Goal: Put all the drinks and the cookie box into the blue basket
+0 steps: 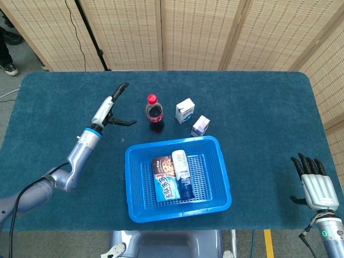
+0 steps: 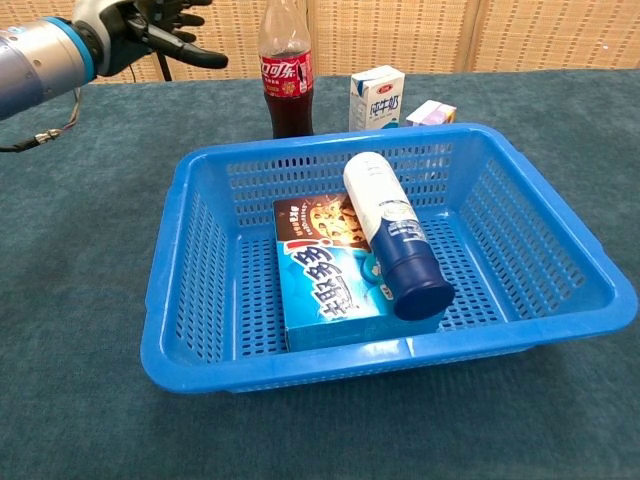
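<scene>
— What could we read on the dark cola bottle with the red label [image 2: 285,72]?

— We made out white Chinese characters for Coca-Cola on that label; on the white and blue milk carton [image 2: 377,97] behind the basket we saw blue characters, too small for us to read.

— And inside the blue plastic basket [image 2: 560,255]?

— We saw large white and red Chinese characters across the blue cookie box [image 2: 328,285], but we could not read them surely. The white and navy bottle [image 2: 393,236] bore only tiny print.
</scene>
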Controlling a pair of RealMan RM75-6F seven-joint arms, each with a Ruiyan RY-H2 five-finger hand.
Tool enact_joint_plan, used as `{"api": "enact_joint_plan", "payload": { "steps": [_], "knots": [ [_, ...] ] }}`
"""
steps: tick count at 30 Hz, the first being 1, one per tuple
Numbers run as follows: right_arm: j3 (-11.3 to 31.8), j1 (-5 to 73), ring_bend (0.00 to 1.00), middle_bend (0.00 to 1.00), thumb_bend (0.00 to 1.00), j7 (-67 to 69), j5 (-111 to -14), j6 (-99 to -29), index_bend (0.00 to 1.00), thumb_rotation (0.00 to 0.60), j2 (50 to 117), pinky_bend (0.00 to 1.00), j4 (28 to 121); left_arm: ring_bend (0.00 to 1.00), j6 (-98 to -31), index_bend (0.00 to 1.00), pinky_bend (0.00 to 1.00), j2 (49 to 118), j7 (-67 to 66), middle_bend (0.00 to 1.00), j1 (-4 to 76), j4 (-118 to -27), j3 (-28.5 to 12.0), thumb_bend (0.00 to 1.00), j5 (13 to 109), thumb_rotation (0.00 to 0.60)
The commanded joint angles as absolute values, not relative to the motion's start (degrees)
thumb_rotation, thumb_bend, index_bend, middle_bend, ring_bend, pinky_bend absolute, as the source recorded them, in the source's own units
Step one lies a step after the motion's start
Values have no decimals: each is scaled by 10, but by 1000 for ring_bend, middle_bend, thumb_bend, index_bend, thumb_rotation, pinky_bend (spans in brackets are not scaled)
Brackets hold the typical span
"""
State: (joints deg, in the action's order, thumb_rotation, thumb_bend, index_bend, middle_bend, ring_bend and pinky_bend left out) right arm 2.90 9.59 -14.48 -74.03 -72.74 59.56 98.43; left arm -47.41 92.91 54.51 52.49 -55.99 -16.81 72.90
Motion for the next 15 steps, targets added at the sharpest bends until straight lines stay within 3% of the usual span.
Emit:
{"api": "enact_joint_plan", "payload": {
  "steps": [1, 10, 15],
  "knots": [
    [31, 96, 0, 0, 0, -143, -737, -727, 0, 600, 595, 0, 983, 0, -454, 0, 0, 955, 550, 0, 543, -535, -171, 0, 732, 600],
    [32, 98, 0, 0, 0, -137, -734, -723, 0, 600, 595, 0, 977, 0, -418, 0, 0, 1009, 560, 0, 574, -472, -184, 8, 726, 600],
    [35, 100, 0, 0, 0, -134, -728, -719, 0, 600, 595, 0, 974, 0, -407, 2, 92, 1046, 569, 0, 600, -434, -193, 150, 730, 600]
  ]
}}
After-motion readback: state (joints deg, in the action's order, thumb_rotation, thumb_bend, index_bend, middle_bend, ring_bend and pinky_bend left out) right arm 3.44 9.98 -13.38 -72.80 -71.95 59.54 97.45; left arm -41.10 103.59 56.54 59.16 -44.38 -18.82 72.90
